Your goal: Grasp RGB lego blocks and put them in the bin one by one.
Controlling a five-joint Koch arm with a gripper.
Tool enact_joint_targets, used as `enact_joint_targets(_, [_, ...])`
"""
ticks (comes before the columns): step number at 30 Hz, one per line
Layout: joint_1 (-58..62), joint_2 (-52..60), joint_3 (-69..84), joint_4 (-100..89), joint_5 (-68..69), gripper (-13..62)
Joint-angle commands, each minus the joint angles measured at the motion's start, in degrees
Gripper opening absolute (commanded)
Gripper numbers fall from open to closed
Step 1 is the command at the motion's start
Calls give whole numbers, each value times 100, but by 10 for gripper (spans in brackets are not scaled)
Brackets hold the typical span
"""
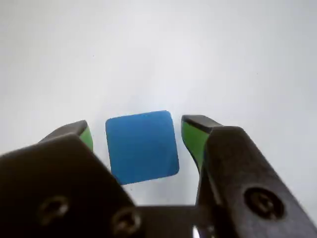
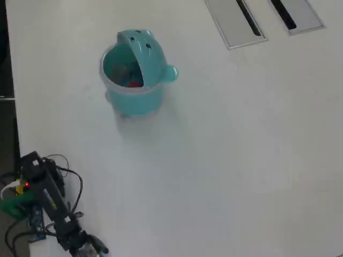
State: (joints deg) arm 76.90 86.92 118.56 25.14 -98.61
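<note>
In the wrist view a light blue lego block (image 1: 142,147) lies flat on the white table, between the green-padded fingers of my gripper (image 1: 137,127). The gripper is open, with a narrow gap showing on each side of the block. In the overhead view the teal bin (image 2: 134,103) stands at the upper left with its animal-face lid (image 2: 146,52) tipped back. A red block (image 2: 134,83) shows inside it. My arm (image 2: 58,213) reaches toward the bottom edge at the lower left, and its gripper end is mostly cut off there. The blue block does not show from overhead.
Two flat grey slotted panels (image 2: 236,24) (image 2: 301,15) lie in the table at the top right of the overhead view. The arm's base with its wires (image 2: 27,187) sits at the left table edge. White tabletop (image 2: 225,160) stretches between the arm and the bin.
</note>
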Motion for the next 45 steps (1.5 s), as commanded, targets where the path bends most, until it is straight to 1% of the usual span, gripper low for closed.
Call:
enact_joint_targets(1, [53,-9,-519,-70,-53,330])
enact_joint_targets(10, [70,-255,-571,-97,-246,320])
enact_joint_targets(14, [97,-343,-571,-123,-343,268])
enact_joint_targets(17, [97,-334,-571,-97,-457,200])
enact_joint_targets(21, [97,-290,-562,-35,-466,125])
enact_joint_targets(22, [97,-290,-562,-35,-466,117])
enact_joint_targets(31, [0,-123,-562,-62,-439,116])
enact_joint_targets(45, [-642,896,-721,-123,-229,116])
